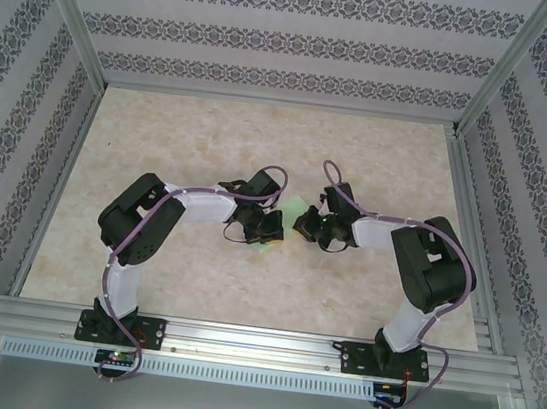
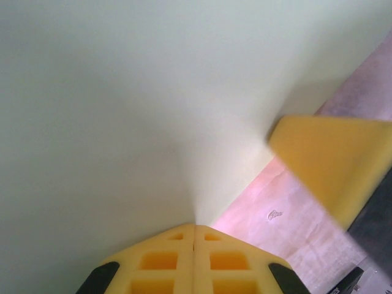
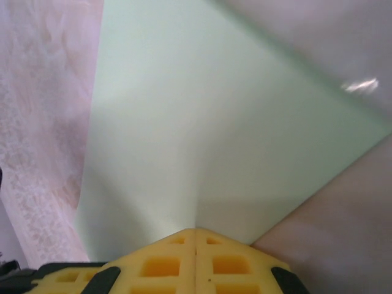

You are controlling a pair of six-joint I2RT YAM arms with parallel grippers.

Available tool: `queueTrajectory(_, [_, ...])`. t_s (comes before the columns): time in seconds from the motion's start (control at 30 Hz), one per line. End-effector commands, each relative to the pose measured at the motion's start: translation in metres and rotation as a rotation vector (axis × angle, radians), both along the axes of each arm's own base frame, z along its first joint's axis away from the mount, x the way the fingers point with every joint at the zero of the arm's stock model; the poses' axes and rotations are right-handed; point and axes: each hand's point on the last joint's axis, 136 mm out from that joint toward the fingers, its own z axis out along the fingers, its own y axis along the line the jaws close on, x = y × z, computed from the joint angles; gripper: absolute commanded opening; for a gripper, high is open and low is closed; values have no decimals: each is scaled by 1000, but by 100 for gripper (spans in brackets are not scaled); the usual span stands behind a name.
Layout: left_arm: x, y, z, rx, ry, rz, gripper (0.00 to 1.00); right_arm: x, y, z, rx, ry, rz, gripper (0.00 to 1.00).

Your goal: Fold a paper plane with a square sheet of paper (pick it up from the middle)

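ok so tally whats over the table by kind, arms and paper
robot arms: 2 (left arm, right arm)
pale green sheet of paper: 1
total: 3

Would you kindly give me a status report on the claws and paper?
Left claw shut on the paper. Right claw shut on it too. Claws close together over the table.
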Motion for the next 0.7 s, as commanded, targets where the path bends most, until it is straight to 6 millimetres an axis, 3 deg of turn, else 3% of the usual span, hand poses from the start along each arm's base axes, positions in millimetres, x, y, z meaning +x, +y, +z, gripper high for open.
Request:
queueTrajectory(0.0, [-30, 34, -35, 177, 116, 8, 0, 15, -35, -19, -100, 4, -64, 0])
queueTrajectory(0.4, [-31, 33, -35, 172, 118, 6, 0, 52, -83, -16, -124, -34, -154, 0])
queueTrajectory(0.57, [-30, 32, -34, 165, 114, 5, 0, 62, -78, 7, -93, -84, -132, 0])
queueTrajectory(0.67, [-29, 29, -32, 155, 108, 1, 0, 57, -68, 29, -61, -132, -104, 0])
